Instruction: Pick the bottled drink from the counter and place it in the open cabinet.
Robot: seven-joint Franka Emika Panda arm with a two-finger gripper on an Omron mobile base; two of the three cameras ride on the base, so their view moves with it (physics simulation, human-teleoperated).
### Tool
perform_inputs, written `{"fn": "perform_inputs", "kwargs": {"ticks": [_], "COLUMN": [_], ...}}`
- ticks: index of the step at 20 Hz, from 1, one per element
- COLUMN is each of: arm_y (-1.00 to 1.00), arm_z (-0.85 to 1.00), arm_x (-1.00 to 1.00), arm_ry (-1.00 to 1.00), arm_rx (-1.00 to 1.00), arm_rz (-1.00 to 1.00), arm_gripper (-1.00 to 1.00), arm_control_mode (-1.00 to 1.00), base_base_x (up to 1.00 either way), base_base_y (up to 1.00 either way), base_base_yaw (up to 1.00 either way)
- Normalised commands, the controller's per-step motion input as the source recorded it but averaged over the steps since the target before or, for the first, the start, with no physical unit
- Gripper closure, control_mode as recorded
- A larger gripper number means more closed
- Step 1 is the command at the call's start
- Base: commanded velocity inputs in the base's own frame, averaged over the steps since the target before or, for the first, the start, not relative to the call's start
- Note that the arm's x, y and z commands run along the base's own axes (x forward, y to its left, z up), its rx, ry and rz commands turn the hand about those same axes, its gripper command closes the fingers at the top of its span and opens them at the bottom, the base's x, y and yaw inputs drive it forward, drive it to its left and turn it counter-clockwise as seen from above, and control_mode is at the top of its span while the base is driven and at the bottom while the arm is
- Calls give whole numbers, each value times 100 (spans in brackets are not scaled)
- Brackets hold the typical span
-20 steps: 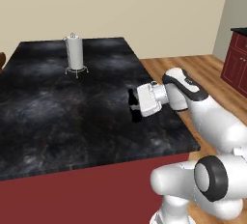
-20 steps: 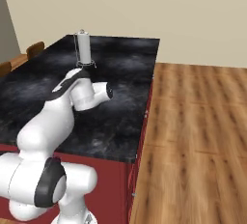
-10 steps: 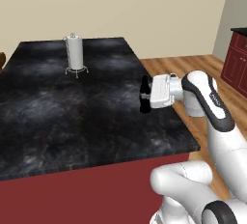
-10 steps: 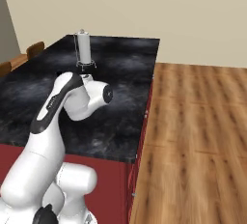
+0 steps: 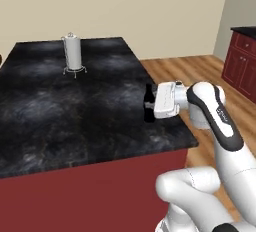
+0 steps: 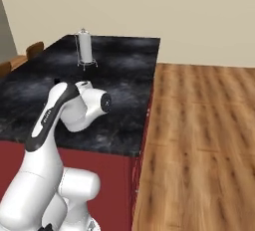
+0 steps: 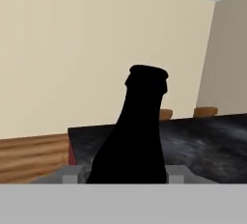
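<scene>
Right of centre in the left base view, the gripper (image 5: 150, 104) clamps the bottle (image 5: 148, 101) above the counter (image 5: 75, 111) — picked, cabinet placement remains.

A: What stands by the cream wall (image 5: 150, 11)?

B: A white cylinder on a wire stand (image 5: 73, 56), upright, nearer that wall than anything else.

A: And to the side?

B: Wooden floor (image 6: 199, 125) runs up to the wall's foot. Two brown chair backs (image 6: 34, 50) show at the wall's left; a dark red drawer unit (image 5: 243, 58) stands at its right.
</scene>
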Motion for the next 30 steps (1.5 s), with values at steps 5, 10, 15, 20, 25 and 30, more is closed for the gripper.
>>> {"fn": "perform_inputs", "kwargs": {"ticks": [5,10,15,20,25,30], "arm_y": [0,0,0,0,0,0], "arm_z": [0,0,0,0,0,0], "arm_x": [0,0,0,0,0,0], "arm_ry": [0,0,0,0,0,0], "arm_rx": [0,0,0,0,0,0], "arm_rz": [0,0,0,0,0,0], "arm_gripper": [100,100,100,100,100,100], "arm_control_mode": [100,100,100,100,100,100], "base_base_x": [-9,0,0,0,0,0], "base_base_y": [-26,-16,-4,-1,0,0], "base_base_yaw": [-52,-80,-92,-96,-94,-94]}}
